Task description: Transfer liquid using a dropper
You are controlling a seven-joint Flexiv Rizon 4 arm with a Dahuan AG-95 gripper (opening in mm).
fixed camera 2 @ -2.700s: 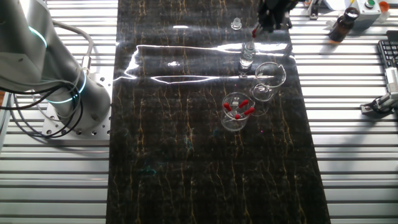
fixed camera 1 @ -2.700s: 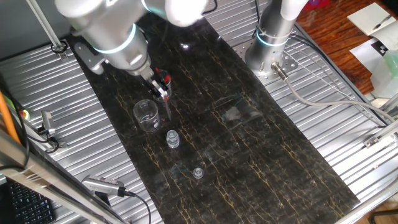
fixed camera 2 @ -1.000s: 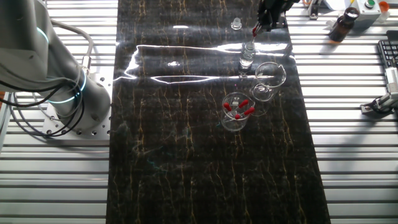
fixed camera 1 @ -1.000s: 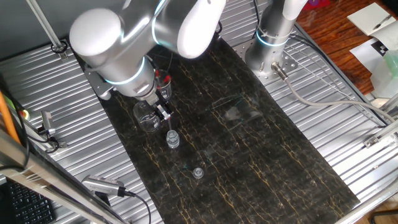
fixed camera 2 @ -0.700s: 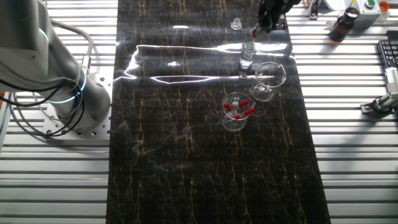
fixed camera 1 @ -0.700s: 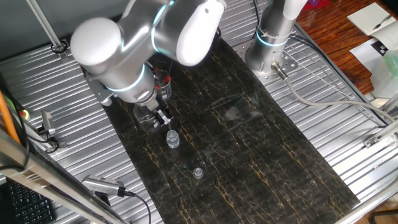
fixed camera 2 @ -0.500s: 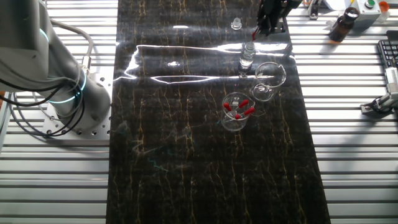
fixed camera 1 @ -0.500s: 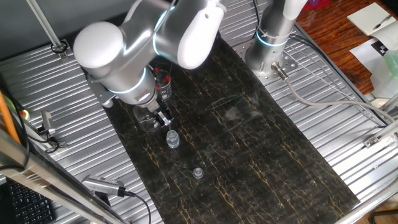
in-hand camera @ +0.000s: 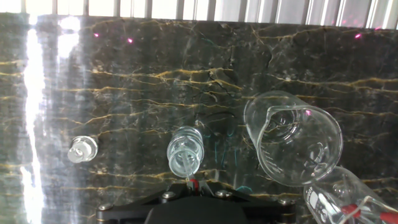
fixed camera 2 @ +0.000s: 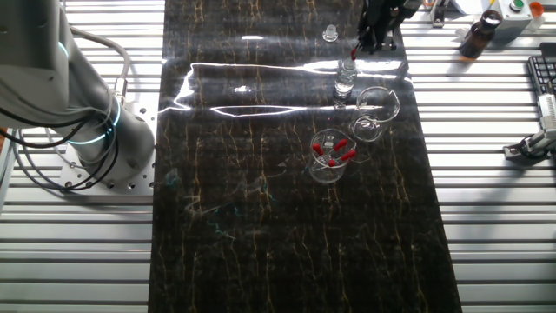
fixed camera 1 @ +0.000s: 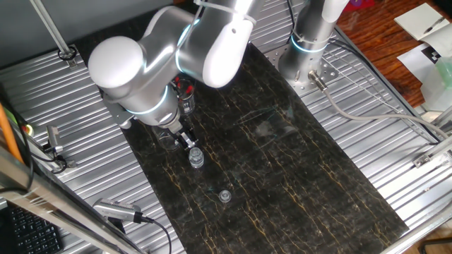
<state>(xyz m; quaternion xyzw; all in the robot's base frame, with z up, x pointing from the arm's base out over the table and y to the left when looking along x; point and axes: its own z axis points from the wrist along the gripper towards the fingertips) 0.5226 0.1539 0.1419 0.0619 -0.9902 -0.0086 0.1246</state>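
My gripper [in-hand camera: 194, 185] is shut on the dropper [in-hand camera: 189, 179], a thin clear tube with a red bulb pinched between the jaws. It hangs straight over the small ribbed vial [in-hand camera: 185, 155], with its tip at the vial's open mouth. In one fixed view the gripper [fixed camera 1: 186, 137] sits just above the vial [fixed camera 1: 195, 158]. In the other fixed view the dropper [fixed camera 2: 352, 57] points down at the vial [fixed camera 2: 345, 78] from the gripper [fixed camera 2: 375, 30]. Whether the tip is inside the vial I cannot tell.
A large empty beaker [in-hand camera: 292, 137] stands right of the vial. A small beaker with red-bulbed droppers [fixed camera 2: 331, 155] stands beyond it. The vial's cap [in-hand camera: 81, 149] lies to the left on the dark marble mat [fixed camera 2: 261, 217]. Ribbed metal tabletop surrounds the mat.
The arm has lowered the dropper toward the vial and shifted it slightly sideways, so the tip now sits at the vial's mouth.
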